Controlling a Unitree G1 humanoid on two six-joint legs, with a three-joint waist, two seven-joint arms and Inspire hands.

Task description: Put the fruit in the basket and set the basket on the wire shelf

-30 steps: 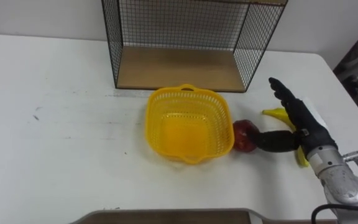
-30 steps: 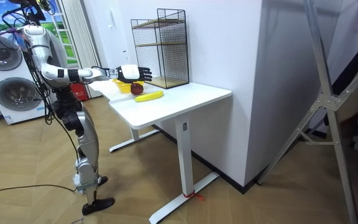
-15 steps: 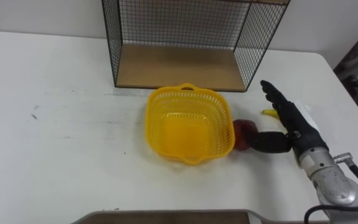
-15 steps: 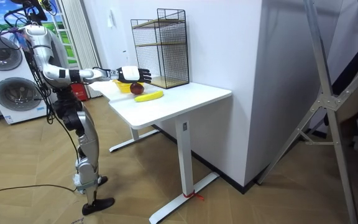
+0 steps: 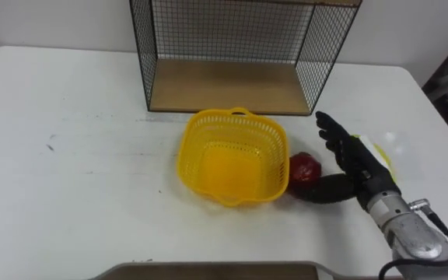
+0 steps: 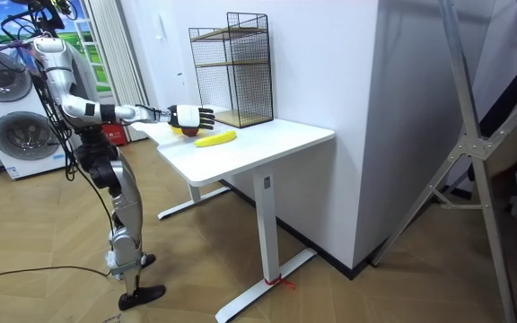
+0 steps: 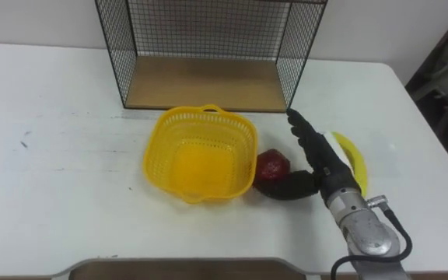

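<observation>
A: Start at the left. What stands on the table [image 5: 68, 179]?

B: At the back, a wire shelf [image 5: 224, 85] with a wooden bottom board. In front of it, a little apart, sits the yellow basket [image 5: 232, 115], upright.

A: And the fruit?

B: Both pieces lie on the table, outside the basket. The red apple [image 5: 302, 166] is right at the basket's right wall. It is touching or nearly so, I can't tell which.

A: Then the hand?

B: The right hand [image 5: 354, 159] is just right of the apple. Its fingers [image 5: 331, 131] are straight and spread wide, pointing toward the shelf, and they hold nothing. The thumb [image 5: 325, 190] lies low along the table, reaching up to the apple's near side.

A: Farthest right?

B: The banana [image 7: 351, 159], flat on the table beyond the hand and partly covered by it.

A: Where's the robot?

B: In the room view it stands at the table's end on the room view's left, right arm stretched out over the top.
</observation>
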